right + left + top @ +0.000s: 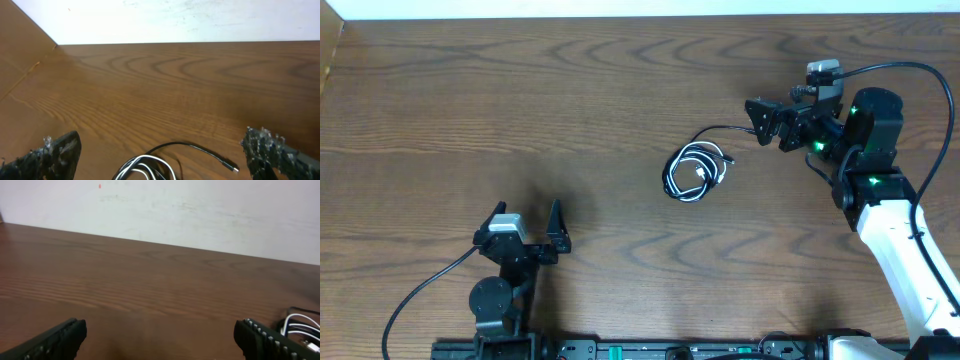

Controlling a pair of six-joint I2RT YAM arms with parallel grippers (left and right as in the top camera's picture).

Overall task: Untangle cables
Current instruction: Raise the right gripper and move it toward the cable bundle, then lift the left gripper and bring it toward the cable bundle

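The cables lie coiled together on the wooden table, a black cord [682, 160] and a white cord [705, 172] looped through each other. From the coil a loose black end runs toward my right gripper [763, 122], which stands open just right of it, holding nothing. In the right wrist view the black plug [232, 166] lies free between the spread fingers, and the white loops [145, 167] sit at the bottom edge. My left gripper [528, 216] is open near the front left, far from the coil. White strands [300, 329] show at the right edge of its view.
The table's far edge [640, 18] meets a white wall. A raised wooden side [20, 75] borders the far left. Thick black robot wires [920, 80] [420, 290] arc over the right arm and trail from the left arm.
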